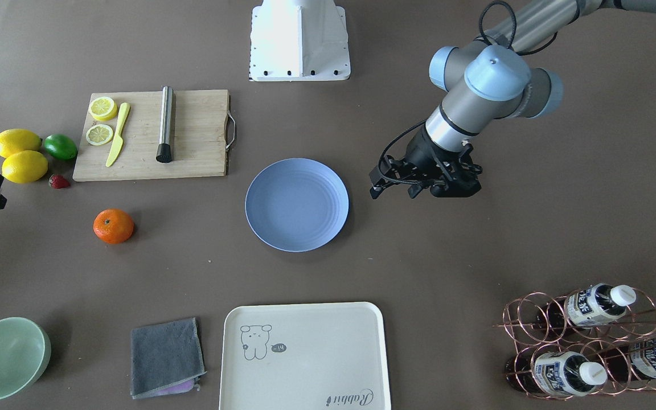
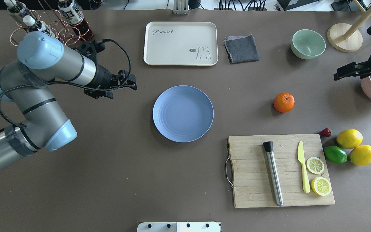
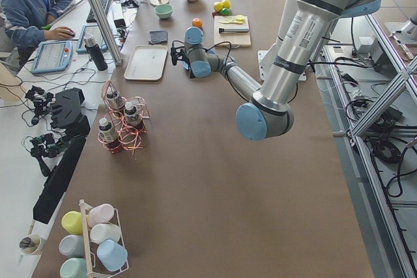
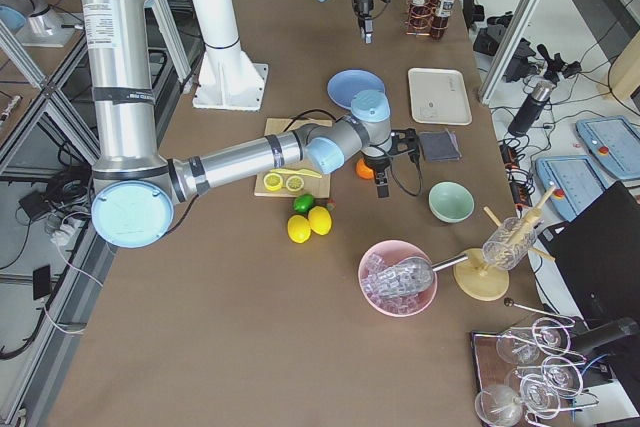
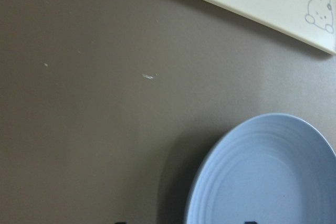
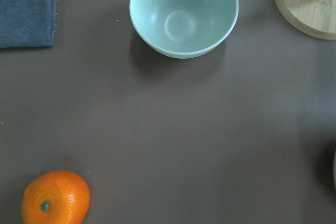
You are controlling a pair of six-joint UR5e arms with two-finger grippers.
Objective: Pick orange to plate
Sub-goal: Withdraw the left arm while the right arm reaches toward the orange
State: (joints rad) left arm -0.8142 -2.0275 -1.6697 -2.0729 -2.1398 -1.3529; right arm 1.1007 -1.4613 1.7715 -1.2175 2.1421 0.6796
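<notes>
While orange (image 2: 283, 102) lies on brown table (image 2: 108, 180), well apart from blue plate (image 2: 183, 113), no gripper touches it. Wooden cutting board (image 2: 253, 161) near one side, green bowl (image 2: 308, 55) on other. Right gripper (image 2: 341, 74) hovers near orange; fingers apart or together, cannot tell. Left gripper (image 2: 130, 82) beside plate, fingers apart, holding nothing.

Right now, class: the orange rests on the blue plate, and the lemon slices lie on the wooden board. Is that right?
Not quite. The orange rests on the table, apart from the blue plate, which holds nothing. The overhead view shows this. The lemon slices do lie on the wooden board.
</notes>
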